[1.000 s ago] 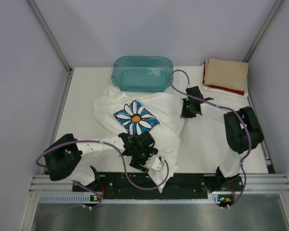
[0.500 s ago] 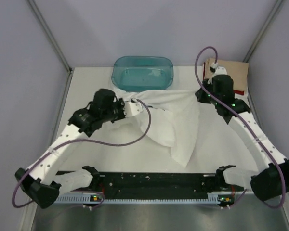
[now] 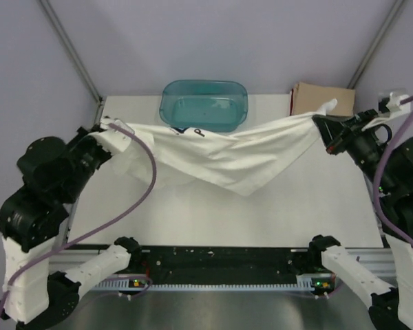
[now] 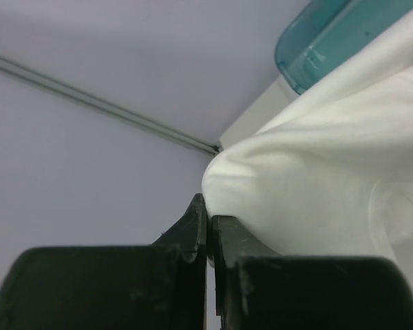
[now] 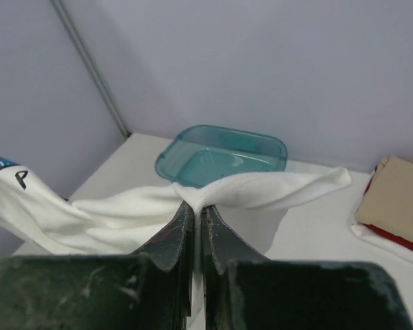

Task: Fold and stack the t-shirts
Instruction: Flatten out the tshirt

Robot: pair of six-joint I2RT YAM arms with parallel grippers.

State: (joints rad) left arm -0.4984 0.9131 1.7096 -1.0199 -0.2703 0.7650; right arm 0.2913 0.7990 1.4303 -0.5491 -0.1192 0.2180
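The white t-shirt (image 3: 227, 155) hangs stretched in the air between both arms, sagging in the middle above the table. My left gripper (image 3: 109, 130) is shut on its left end, where the cloth (image 4: 316, 165) bulges over the closed fingers (image 4: 193, 227). My right gripper (image 3: 325, 128) is shut on its right end, with the hem (image 5: 248, 187) pinched between the fingers (image 5: 175, 234). A black letter P (image 5: 20, 179) shows on the far side of the shirt. A folded tan t-shirt (image 3: 322, 102) lies on a red one (image 5: 394, 234) at the back right.
A translucent teal tub (image 3: 204, 104) stands at the back middle of the table (image 3: 289, 213), just behind the hanging shirt. Grey walls and metal frame posts (image 3: 70, 49) close in the sides. The arm bases sit on the black rail (image 3: 220, 265) at the near edge.
Both arms swung outward and up, pulling the white shirt off the table into a taut span. The left gripper, earlier low near the front, closed on the shirt's left end.
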